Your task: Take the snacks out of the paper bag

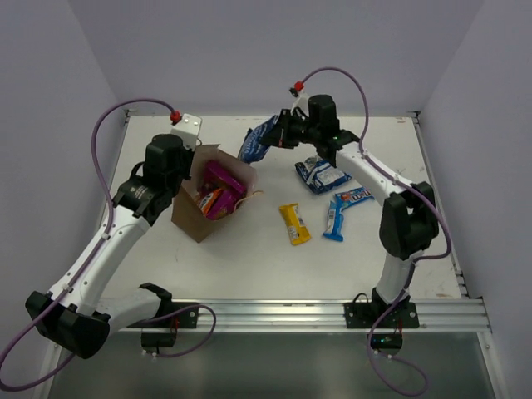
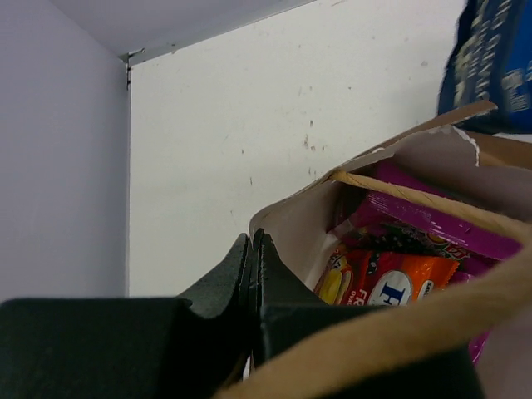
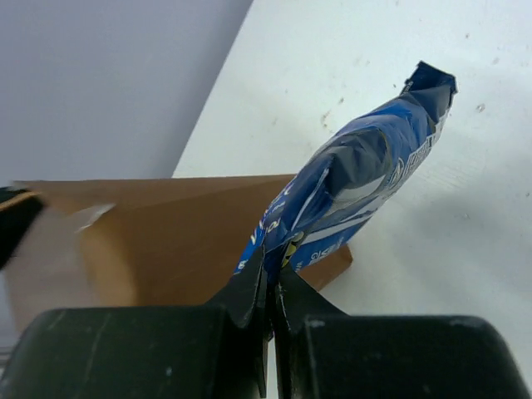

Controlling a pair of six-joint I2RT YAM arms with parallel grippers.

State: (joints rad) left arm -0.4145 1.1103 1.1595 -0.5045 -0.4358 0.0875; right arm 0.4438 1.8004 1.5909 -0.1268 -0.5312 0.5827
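counter (image 1: 249, 258) white | paper bag (image 1: 191, 218) open, upright, left of centre; left gripper (image 2: 252, 243) pinched shut on its rim | right gripper (image 3: 268, 268) clamped on dark blue bag (image 3: 366, 174), aloft just beyond paper bag | magenta pouches (image 1: 220, 176), orange-red packet (image 1: 212, 199) inside paper bag | blue-white packet (image 1: 322, 174), blue bars (image 1: 334, 223), yellow bar (image 1: 294, 224) lying on counter, right

Paper bag (image 1: 195, 218) left on table (image 1: 249, 266), perhaps 3 packets (image 1: 218, 193) inside, 4 snacks (image 1: 322, 174) right of it

The dark blue bag (image 2: 490, 62) is cut off at two o'clock. The left gripper hides the lower part of the orange-red packet (image 2: 391, 281).
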